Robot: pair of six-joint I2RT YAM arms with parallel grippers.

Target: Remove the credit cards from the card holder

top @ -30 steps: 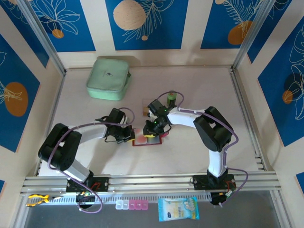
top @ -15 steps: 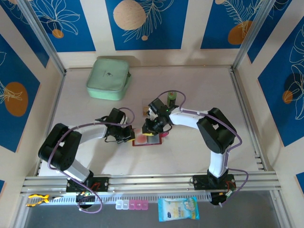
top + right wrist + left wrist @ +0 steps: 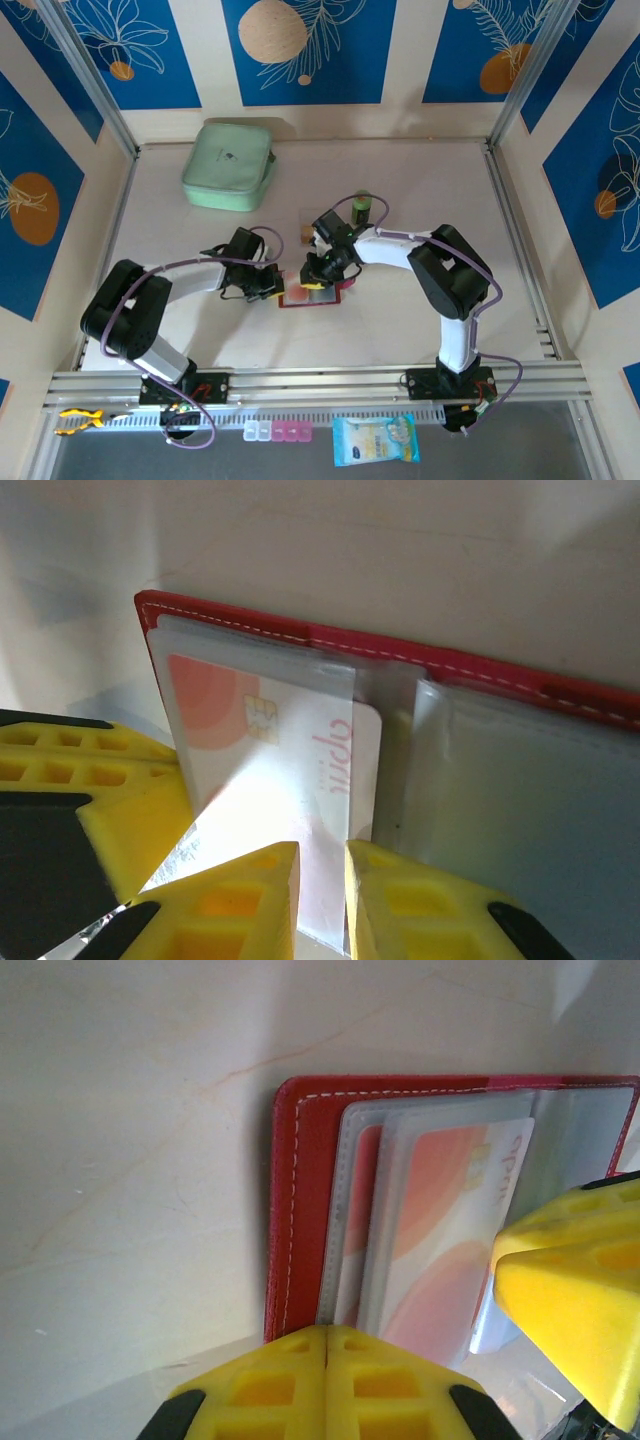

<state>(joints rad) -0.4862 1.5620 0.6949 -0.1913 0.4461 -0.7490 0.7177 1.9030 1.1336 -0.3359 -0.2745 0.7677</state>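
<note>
Right gripper nearly closed, fingers apart around credit card's edge, left gripper closed.

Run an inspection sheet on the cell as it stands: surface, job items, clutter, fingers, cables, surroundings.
Surface: pale table, no spills seen.
Job's things: card holder lies open; credit card appears partly out of its clear sleeve.
Clutter: mint-green case far left; small green object and small tan object beyond the holder, too small to identify.
Grippers: left gripper fingers shut at the holder's edge; right gripper fingers part open around the card's edge.
Cables: purple cables loop along both arms, no snag seen.
Surroundings: blue patterned wall panels; blue packet, pill boxes and yellow item in front of the rail.
</note>
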